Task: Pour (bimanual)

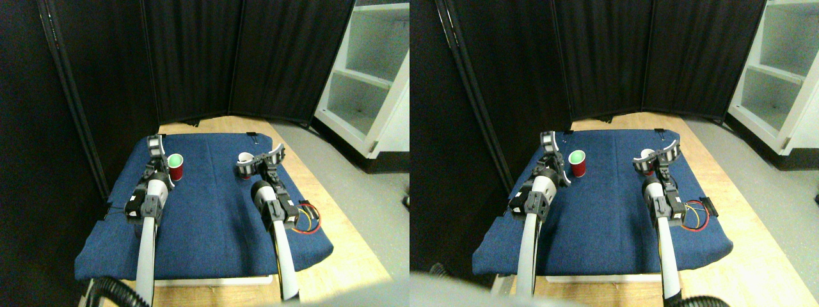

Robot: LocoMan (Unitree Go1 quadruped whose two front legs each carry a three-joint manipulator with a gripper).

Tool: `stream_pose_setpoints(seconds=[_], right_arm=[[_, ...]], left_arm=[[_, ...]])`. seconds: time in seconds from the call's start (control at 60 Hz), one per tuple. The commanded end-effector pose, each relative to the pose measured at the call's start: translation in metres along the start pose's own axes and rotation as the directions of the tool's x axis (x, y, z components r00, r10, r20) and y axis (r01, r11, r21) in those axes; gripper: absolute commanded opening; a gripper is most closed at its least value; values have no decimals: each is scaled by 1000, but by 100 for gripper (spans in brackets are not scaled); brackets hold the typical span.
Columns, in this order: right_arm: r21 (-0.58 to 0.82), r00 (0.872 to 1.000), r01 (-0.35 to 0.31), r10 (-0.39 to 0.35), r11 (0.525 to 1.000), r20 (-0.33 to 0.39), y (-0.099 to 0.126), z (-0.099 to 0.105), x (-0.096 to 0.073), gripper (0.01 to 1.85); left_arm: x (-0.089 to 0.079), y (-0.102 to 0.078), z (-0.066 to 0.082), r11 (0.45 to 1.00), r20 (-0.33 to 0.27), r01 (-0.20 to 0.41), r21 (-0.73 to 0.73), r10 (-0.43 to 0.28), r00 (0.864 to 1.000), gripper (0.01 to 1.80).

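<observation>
Left pincer (155, 146): raised over the far left part of the blue mat, just beside the red cup, pale jaw tips up; clenched or released, impossible to tell at this size.
Right pincer (261, 160): reached to the far right part of the mat, jaws spread into a pale arc, right up against the white-rimmed cup; grasping it or merely around it, impossible to tell.
Left manipulator (148, 224): rose from the bottom edge, pale limb, dark joint block midway.
Right manipulator (279, 243): rose from the bottom edge, pale limb leaning left toward its cup.
Red cup (175, 167): stood upright on the mat, pale green inside, just right of the left pincer; touching it or not, unclear.
White-rimmed cup (245, 160): sat at the right pincer's left jaw, mostly hidden, only rim and a strip of red showing.
Cups: well apart, bare mat between them.
Blue mat (211, 217): spread over the desk, covering most of it.
Desk (349, 249): pale wood, showing along the right and far edges of the mat.
Wires (310, 220): red and yellow loops at the mat's right edge, beside the right manipulator.
Black screen (192, 57): folded panels behind the desk.
White shelf unit (368, 77): stood at the far right on the grey floor.
</observation>
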Motion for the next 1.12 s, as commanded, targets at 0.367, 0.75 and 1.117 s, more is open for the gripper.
stream_pose_setpoints(seconds=[0.367,0.75,1.117], right_arm=[[-310,963,-196,242,930,116,1,-22,8,119],[-399,957,-230,281,887,72,2,-24,7,116],[-403,964,-203,255,892,80,-5,-27,13,115]], left_arm=[[21,7,-20,978,120,85,190,-109,987,93],[27,6,-25,977,130,75,199,-102,986,90],[27,6,-27,939,128,133,318,-181,975,118]])
